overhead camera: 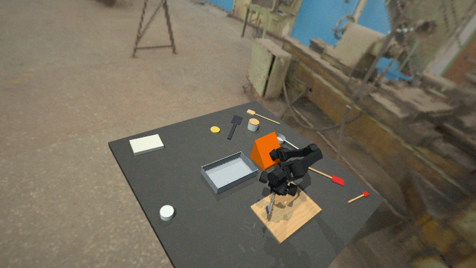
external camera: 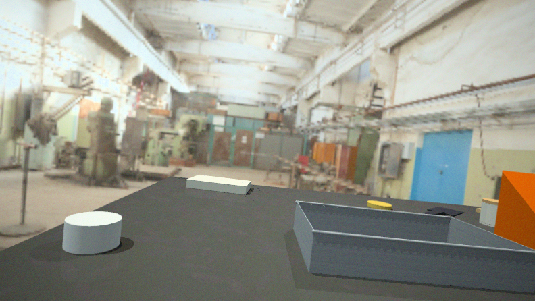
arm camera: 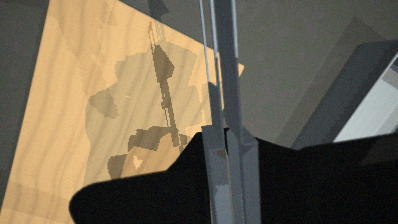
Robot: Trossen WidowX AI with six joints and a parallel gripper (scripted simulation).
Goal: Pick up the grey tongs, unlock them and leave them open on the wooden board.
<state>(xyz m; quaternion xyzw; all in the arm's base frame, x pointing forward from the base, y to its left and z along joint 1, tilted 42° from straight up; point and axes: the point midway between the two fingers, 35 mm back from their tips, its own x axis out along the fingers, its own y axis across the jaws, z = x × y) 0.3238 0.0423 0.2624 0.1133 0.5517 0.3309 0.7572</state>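
Note:
My gripper (overhead camera: 273, 192) (arm camera: 212, 136) is shut on the grey tongs (overhead camera: 268, 208) (arm camera: 226, 90). It holds them above the wooden board (overhead camera: 299, 216) (arm camera: 55, 90), near the board's left corner. The tongs hang tips down, and their arms lie close together in the wrist view. The tips are just above the board or on it; I cannot tell which. The grey roasting tin (overhead camera: 229, 171) (external camera: 374, 258) (arm camera: 372, 112) stands empty to the left of the board. The gripper and tongs are out of the exterior view.
An orange wedge (overhead camera: 262, 151) (external camera: 518, 209) stands behind the arm. Two red spatulas (overhead camera: 336, 179) (overhead camera: 364, 194) lie right of the board. A white cylinder (overhead camera: 166, 212) (external camera: 92, 231), cream block (overhead camera: 146, 143) (external camera: 219, 183), yellow disc (overhead camera: 215, 129), black spatula (overhead camera: 234, 126) and jar (overhead camera: 253, 124) lie farther off.

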